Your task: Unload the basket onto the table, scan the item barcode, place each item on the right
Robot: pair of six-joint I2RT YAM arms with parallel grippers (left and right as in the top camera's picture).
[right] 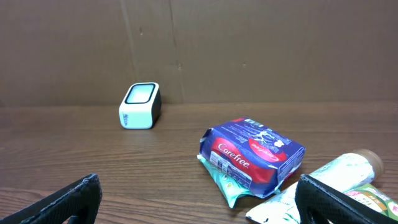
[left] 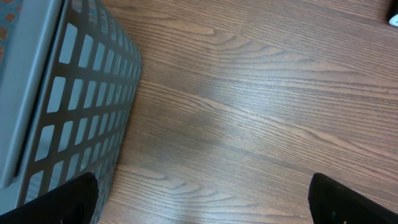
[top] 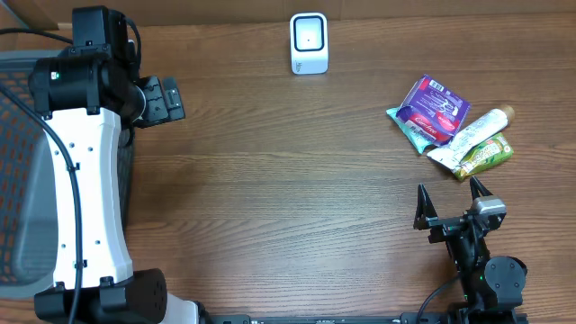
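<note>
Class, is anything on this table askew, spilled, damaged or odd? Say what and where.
Nothing looks spilled or damaged. Only the right side is untidy: the purple packet lies askew on a teal packet, with a white tube and green packet overlapping beside it. The scanner stands upright.

Overhead looks straight down; left wrist hangs high over the table [left: 249,93]; right wrist, low, shares overhead's scanner [right: 140,106].
</note>
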